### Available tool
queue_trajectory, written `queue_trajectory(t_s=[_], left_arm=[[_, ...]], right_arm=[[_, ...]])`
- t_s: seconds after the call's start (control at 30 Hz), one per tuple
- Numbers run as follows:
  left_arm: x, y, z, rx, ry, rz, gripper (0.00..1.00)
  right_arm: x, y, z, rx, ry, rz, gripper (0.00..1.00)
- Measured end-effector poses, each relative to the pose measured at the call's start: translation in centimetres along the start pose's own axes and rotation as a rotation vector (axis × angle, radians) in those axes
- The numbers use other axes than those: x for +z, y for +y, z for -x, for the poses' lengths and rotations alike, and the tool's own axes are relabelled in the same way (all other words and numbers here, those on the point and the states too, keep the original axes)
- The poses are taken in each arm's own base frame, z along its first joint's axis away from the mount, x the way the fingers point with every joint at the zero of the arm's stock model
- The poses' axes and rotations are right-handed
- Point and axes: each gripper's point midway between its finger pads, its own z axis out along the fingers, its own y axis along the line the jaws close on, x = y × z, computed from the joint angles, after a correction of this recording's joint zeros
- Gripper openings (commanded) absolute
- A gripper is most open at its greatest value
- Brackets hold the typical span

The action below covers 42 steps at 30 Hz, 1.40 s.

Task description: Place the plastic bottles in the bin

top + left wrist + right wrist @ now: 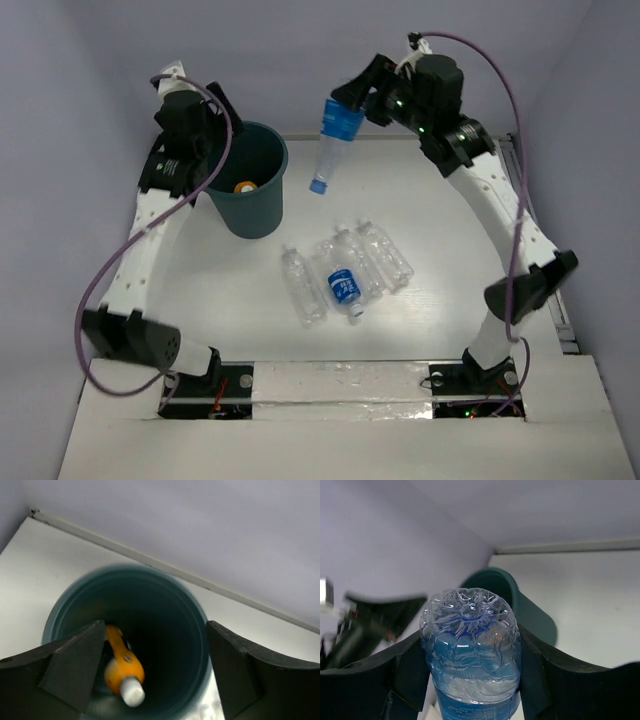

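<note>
The left gripper (155,630) hangs over the bin (65,615) with its fingers (75,665) wide apart and nothing between them. The orange bottle (122,662) lies loose down inside the bin, white cap toward the wrist camera, below and just beside one finger. The right gripper (348,103) is clamped on a blue-labelled bottle (335,128), held in the air to the right of the bin with its cap pointing down. The other bottles (345,272) lie bunched on the table (200,290), well apart from both grippers.
</note>
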Motion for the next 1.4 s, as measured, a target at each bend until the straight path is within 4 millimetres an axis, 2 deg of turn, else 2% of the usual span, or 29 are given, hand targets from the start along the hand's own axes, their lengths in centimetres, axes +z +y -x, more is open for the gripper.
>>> queue_trajectory(t_s=[0.03, 0.07, 0.1, 0.17, 0.27, 0.33, 0.43, 0.57, 0.6, 0.7, 0.83, 0.93, 0.97, 1.03, 1.07, 1.1, 1.13, 1.2, 1.23, 1.27, 1.3, 1.37, 1.4], left_arm=[[-1.8, 0.2, 0.1, -0.01, -0.009, -0.023, 0.75], [-3.4, 0.5, 0.0, -0.02, -0.014, -0.041, 0.65], [-5.1, 0.9, -0.3, -0.036, -0.017, -0.06, 0.59], [-8.6, 1.6, -1.7, -0.069, -0.018, -0.118, 0.47], [-11.8, 3.4, -6.4, -0.102, 0.061, -0.156, 0.4], [-13.4, 4.1, -9.9, -0.125, 0.137, -0.19, 0.4], [-14.8, 4.3, -16.1, -0.148, 0.291, -0.227, 0.44], [-16.3, 4.3, -24.0, -0.158, 0.515, -0.242, 0.72], [-16.6, 4.4, -25.8, -0.158, 0.571, -0.24, 0.75], [-17.1, 4.9, -29.2, -0.169, 0.671, -0.213, 0.82], [-16.2, 4.7, -30.7, -0.192, 0.706, -0.192, 0.82], [-15.2, 4.0, -31.6, -0.197, 0.722, -0.195, 0.83], [-15.0, 3.7, -31.9, -0.198, 0.728, -0.197, 0.83], [-14.3, 3.1, -32.7, -0.197, 0.743, -0.202, 0.83], [-14.1, 2.8, -33.2, -0.194, 0.753, -0.201, 0.82], [-13.7, 2.7, -33.8, -0.191, 0.763, -0.198, 0.82], [-13.5, 2.6, -34.3, -0.188, 0.773, -0.192, 0.82], [-13.0, 2.4, -35.4, -0.182, 0.792, -0.182, 0.82], [-12.7, 2.5, -35.9, -0.176, 0.798, -0.17, 0.82], [-12.4, 2.7, -36.4, -0.168, 0.801, -0.154, 0.81], [-12.0, 3.0, -36.8, -0.161, 0.804, -0.137, 0.8], [-11.4, 3.7, -37.7, -0.145, 0.81, -0.097, 0.78], [-11.1, 4.0, -38.2, -0.138, 0.812, -0.078, 0.77]], right_arm=[[1.3, 0.8, 0.1, 0.011, -0.008, 0.023, 0.57], [2.7, 1.7, 0.2, 0.021, -0.021, 0.043, 0.58], [4.0, 2.3, 0.1, 0.027, -0.03, 0.061, 0.58], [6.5, 3.7, 0.1, 0.034, -0.062, 0.096, 0.59], [9.9, 5.2, -0.8, 0.047, -0.104, 0.134, 0.6], [11.9, 5.4, -2.0, 0.051, -0.127, 0.136, 0.61], [14.2, 5.1, -3.9, 0.051, -0.152, 0.109, 0.67], [16.6, 5.1, -6.4, 0.015, -0.176, 0.083, 0.89], [16.9, 5.1, -7.0, 0.003, -0.175, 0.079, 0.92], [17.2, 5.1, -8.3, -0.037, -0.161, 0.061, 1.0], [16.1, 5.1, -8.8, -0.111, -0.142, 0.035, 0.98], [13.9, 4.2, -8.0, -0.178, -0.13, -0.014, 0.63], [12.3, 3.2, -8.3, -0.205, -0.104, -0.045, 0.38], [8.8, 1.2, -8.2, -0.225, -0.081, -0.083, 0.22], [6.5, -0.6, -8.6, -0.232, -0.056, -0.11, 0.16], [4.4, -2.1, -8.5, -0.232, -0.044, -0.132, 0.15], [2.4, -3.7, -8.2, -0.228, -0.042, -0.151, 0.16], [-1.2, -7.6, -8.0, -0.223, -0.032, -0.207, 0.27], [-2.6, -9.7, -8.0, -0.221, -0.028, -0.242, 0.35], [-3.6, -11.8, -8.2, -0.225, -0.021, -0.283, 0.59], [-4.5, -13.6, -8.9, -0.225, 0.004, -0.321, 0.71], [-5.7, -17.2, -11.4, -0.241, 0.089, -0.393, 0.89], [-6.1, -18.8, -12.7, -0.241, 0.134, -0.422, 0.9]])
